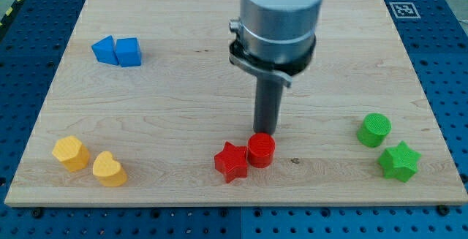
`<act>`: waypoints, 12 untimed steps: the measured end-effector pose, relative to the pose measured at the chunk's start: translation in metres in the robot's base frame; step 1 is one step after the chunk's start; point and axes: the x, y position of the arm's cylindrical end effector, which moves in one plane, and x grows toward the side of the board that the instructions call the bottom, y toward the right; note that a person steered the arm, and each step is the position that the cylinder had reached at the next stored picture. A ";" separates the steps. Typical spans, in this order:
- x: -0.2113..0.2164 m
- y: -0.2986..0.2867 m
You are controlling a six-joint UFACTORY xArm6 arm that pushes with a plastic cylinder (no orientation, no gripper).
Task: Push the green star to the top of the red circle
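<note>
A wooden board is seen lying on a blue perforated table, with blocks scattered across it. At the view's lower left two yellow blocks are found close together: a yellow hexagon-like block and, just to its right and slightly lower, a yellow heart. Higher up, near the view's upper left, a blue triangular block is set touching a blue cube-like block. Near the middle of the view's bottom edge a red star is placed against a red circle, the circle lying to the star's right and a little higher. Directly above the red circle the dark rod is seen descending from a grey cylindrical mount; my tip is located just at the top edge of the red circle, touching it or nearly so, which of the two cannot be told. No gripper is carried by the arm, so nothing is grasped or released. Well apart, toward the view's right, a green circle is seen, and just below and to its right the green star is found, near the board's lower right corner and far from the red circle. At the board's upper right corner a small black-and-white marker tag is fixed.
</note>
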 end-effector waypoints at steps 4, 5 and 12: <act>-0.006 0.021; -0.006 0.037; 0.083 0.166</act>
